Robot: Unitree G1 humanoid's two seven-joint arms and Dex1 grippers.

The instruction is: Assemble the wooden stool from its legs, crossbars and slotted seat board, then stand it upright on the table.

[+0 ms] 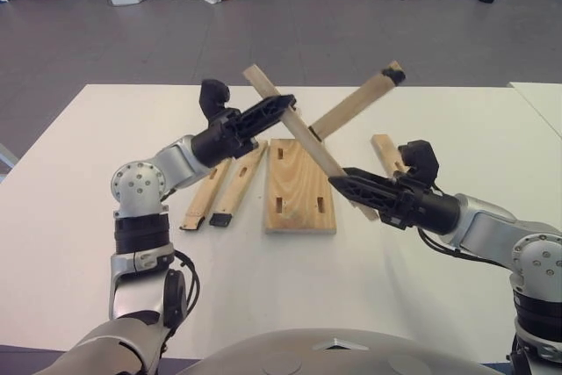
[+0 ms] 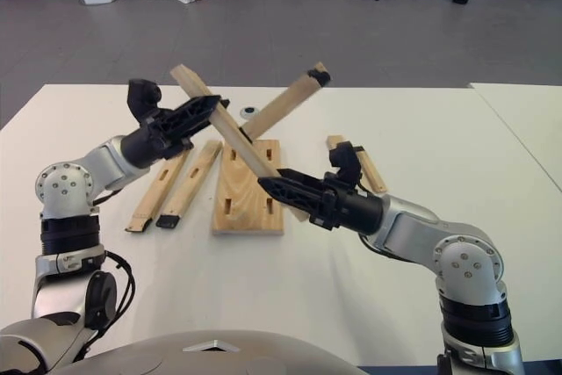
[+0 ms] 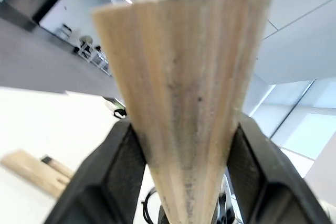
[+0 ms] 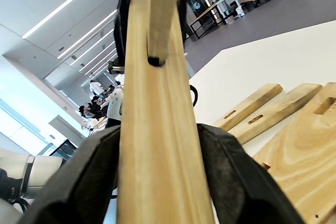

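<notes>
A long wooden leg [image 1: 303,142] hangs slanted over the slotted seat board [image 1: 301,204], which lies flat on the white table. My left gripper [image 1: 283,109] is shut on the leg's upper part, and my right gripper [image 1: 344,182] is shut on its lower end. A second wooden piece with a black tip [image 1: 360,101] sticks out of the leg, up and to the right. In the right wrist view this piece sits in a slot of the leg [image 4: 157,129]. The left wrist view has the leg's wood [image 3: 184,103] clamped between the fingers [image 3: 105,177].
Two loose wooden legs [image 1: 206,191] [image 1: 239,180] lie left of the seat board, and a shorter piece [image 1: 386,154] lies to its right. A small round object [image 2: 249,112] sits behind the board. Another table's corner [image 1: 540,98] is at the far right.
</notes>
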